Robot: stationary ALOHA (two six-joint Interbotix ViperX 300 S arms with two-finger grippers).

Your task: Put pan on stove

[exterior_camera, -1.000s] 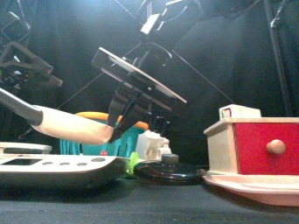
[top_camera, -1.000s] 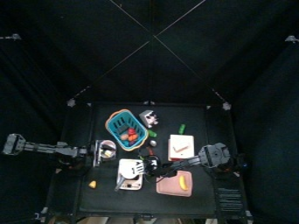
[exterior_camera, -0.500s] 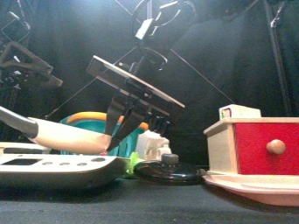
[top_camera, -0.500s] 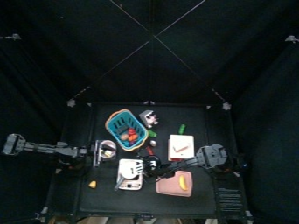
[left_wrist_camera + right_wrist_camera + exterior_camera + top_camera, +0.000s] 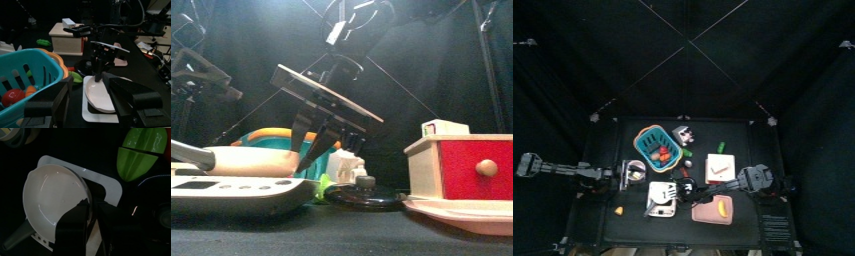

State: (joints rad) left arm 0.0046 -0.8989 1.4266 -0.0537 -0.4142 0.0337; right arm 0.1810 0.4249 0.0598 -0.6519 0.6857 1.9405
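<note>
1. Jaws of the right gripper (image 5: 87,230) stand partly open over the pan's rim, gripping nothing visible; left gripper (image 5: 93,107) open, empty.
2. One pan (image 5: 53,203) lies on one stove (image 5: 107,180).
3. One teal basket (image 5: 27,75) close beside; one green piece (image 5: 141,153), one dark lid (image 5: 365,195) near.
4. One red-fronted box (image 5: 462,165) well apart.

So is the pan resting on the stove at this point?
Touching. The right wrist view shows the pan lying flat on the white stove, and the front view shows the pan sitting on the stove with no gap.
</note>
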